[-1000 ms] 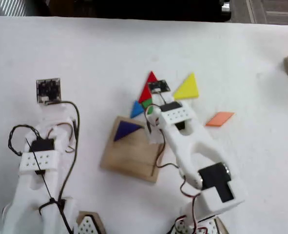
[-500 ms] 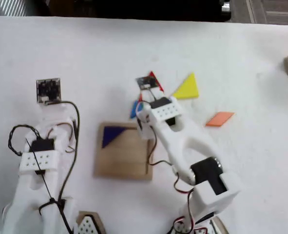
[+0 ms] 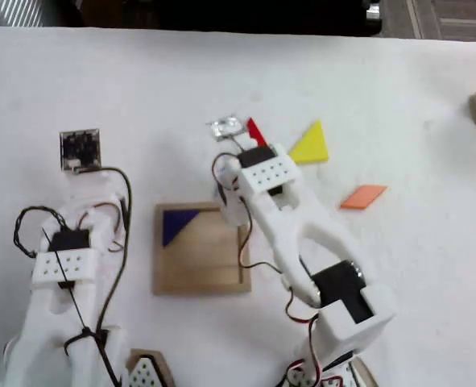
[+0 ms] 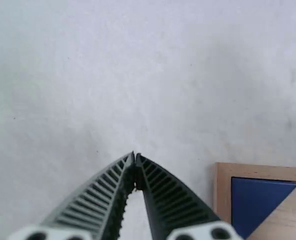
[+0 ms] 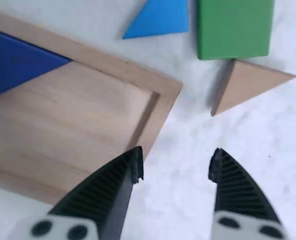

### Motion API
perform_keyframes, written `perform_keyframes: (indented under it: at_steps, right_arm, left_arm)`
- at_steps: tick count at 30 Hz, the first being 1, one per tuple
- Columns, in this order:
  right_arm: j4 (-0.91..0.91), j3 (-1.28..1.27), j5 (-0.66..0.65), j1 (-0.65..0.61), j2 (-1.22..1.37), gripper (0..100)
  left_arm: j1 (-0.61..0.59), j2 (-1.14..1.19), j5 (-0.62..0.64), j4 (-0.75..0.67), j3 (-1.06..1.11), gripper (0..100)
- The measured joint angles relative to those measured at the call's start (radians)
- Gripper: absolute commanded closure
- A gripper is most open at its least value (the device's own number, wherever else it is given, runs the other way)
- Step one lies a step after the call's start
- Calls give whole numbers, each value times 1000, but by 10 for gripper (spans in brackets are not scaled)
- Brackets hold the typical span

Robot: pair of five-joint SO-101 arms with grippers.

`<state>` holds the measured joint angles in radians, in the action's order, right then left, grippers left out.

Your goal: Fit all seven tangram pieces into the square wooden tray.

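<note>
Right wrist view — jaws apart, tray (image 5: 117,66) holding navy triangle (image 5: 12,62)

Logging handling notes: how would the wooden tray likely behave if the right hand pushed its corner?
The wooden tray looks rigid and flat, so it would probably slide or pivot rather than tip. It lies loose on the white table, so even a light nudge from the open right hand may shift it.

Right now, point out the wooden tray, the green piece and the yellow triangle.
wooden tray (image 3: 209,260): high view, bare floor.
green piece (image 5: 235,27): right wrist view, centre.
yellow triangle (image 3: 310,147): high view, centre.
</note>
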<state>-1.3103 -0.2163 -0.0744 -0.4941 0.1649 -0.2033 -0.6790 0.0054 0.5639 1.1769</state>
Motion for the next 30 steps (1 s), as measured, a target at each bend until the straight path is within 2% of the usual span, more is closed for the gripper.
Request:
perform_keyframes:
  at_steps: [7,11,16,22,24,27,30]
  right_arm:
    - [-86,8,-135,236,-95,844]
    - [-71,-61,-359,356,-210,844]
    - [81,-114,-660,516,-230,846]
    - [180,-117,-756,601,-186,844]
    - [190,-117,-833,628,-181,844]
    - [195,-117,-953,637,-161,843]
    - [195,-117,-1011,635,-152,843]
  left_arm:
    - [0,0,0,-9,0,972]
    - [0,0,0,-9,0,972]
    - [0,0,0,-26,17,972]
    - [0,0,0,-41,17,972]
    - [0,0,0,-43,17,965]
    - [0,0,0,-46,20,892]
    - [9,0,0,-46,52,811]
